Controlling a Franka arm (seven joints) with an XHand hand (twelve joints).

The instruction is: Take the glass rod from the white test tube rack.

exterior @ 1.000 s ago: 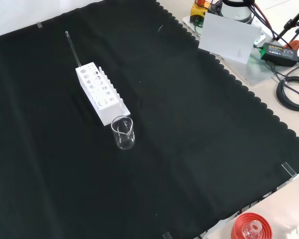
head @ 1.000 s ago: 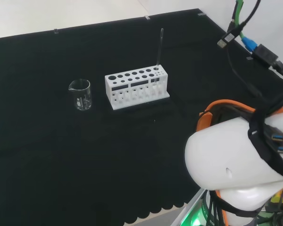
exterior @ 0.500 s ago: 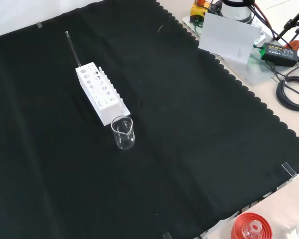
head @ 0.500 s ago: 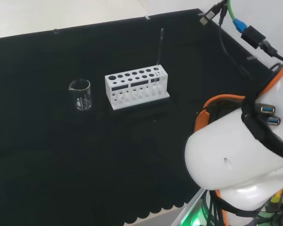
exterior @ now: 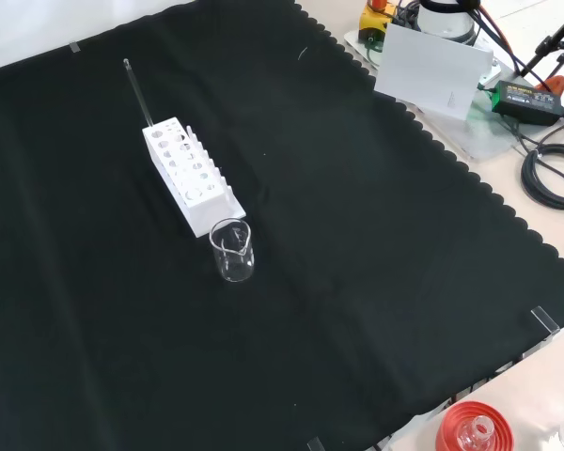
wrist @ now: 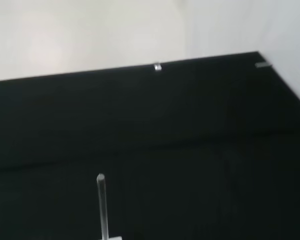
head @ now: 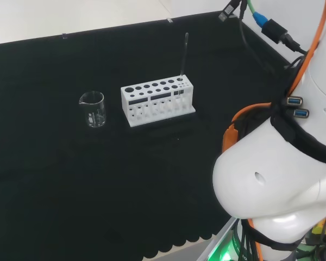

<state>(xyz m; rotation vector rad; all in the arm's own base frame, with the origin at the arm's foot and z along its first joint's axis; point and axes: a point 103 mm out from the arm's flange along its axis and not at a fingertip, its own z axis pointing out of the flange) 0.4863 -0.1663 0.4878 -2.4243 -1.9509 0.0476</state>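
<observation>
Fingers: we cannot tell their state.
We should approach the rod (head: 184,53), upright at the rack's (head: 157,101) three-o'clock end in the head view, pinch high, lift straight up.

black cloth (exterior: 357,244) with a scalloped edge covers the bench, pinned by small clear clips (exterior: 543,319). beyond it a pale wall (wrist: 90,30) and pale floor (head: 70,16). cables (exterior: 555,178) lie on the light bench top (exterior: 536,254) beside the cloth.

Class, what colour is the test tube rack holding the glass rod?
White; the test tube rack shows best in the head view.
</observation>
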